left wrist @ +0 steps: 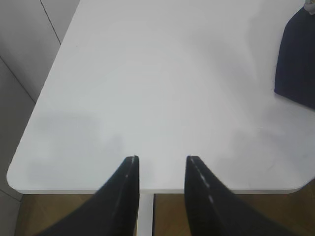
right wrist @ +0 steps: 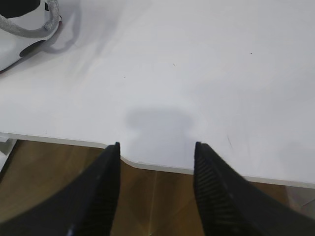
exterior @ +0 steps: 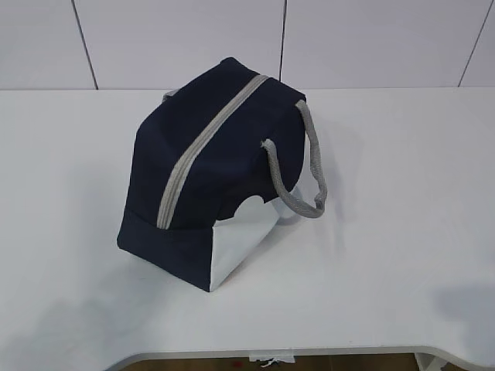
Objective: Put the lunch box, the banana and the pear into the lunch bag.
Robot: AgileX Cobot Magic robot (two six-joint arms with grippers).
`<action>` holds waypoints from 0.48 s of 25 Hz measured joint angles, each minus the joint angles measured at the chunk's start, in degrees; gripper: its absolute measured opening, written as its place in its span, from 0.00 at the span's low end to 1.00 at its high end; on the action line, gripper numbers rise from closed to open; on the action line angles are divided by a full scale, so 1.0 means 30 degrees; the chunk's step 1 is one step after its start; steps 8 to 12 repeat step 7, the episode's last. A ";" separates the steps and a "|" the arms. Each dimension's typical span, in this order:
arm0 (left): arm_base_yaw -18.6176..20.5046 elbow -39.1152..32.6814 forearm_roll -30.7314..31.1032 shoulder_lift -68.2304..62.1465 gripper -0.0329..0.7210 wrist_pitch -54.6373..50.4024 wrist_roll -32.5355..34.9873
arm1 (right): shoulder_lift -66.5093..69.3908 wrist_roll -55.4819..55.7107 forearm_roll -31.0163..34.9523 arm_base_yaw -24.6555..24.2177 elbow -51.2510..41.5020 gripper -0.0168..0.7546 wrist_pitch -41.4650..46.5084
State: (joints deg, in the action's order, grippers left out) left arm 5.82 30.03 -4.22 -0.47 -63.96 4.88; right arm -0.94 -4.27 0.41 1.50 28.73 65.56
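Bag: lunch bag (exterior: pixel 203 202) mid-table, zipper (exterior: pixel 207 147) closed, contents unseen | lunch box, banana, pear: not visible | my left gripper (left wrist: pixel 161 158) and right gripper (right wrist: pixel 156 145): parted, empty, parked over near edge, likely clear of bag.

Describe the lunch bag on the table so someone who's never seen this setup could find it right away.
On the white table, look a little left of the middle: the lunch bag is the only thing standing there. It is navy-blue fabric with a white lower side panel, a closed grey zipper along its top and a grey rope handle hanging down its side.
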 joint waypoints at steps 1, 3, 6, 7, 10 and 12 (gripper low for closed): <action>0.0000 0.0000 0.0000 0.0000 0.36 0.0000 0.0000 | 0.0000 0.0000 0.0000 0.0000 0.0000 0.52 0.0000; 0.0000 0.0000 0.0000 0.0000 0.36 0.0000 0.0000 | 0.0000 0.0000 0.0000 0.0000 0.0000 0.52 0.0000; 0.0000 0.0000 0.0000 0.0000 0.36 0.0000 0.0000 | 0.0000 0.0000 0.0000 0.0000 0.0000 0.52 0.0000; 0.0000 0.0000 0.0000 0.0000 0.36 0.0000 0.0000 | 0.0000 0.0000 0.0000 0.0000 0.0000 0.52 0.0000; 0.0000 0.0000 0.0000 0.0000 0.36 0.0000 0.0000 | 0.0000 0.0000 0.0000 0.0000 0.0000 0.52 0.0000; 0.0000 0.0000 0.0000 0.0000 0.36 0.0000 0.0000 | 0.0000 0.0000 0.0000 0.0000 0.0000 0.52 0.0000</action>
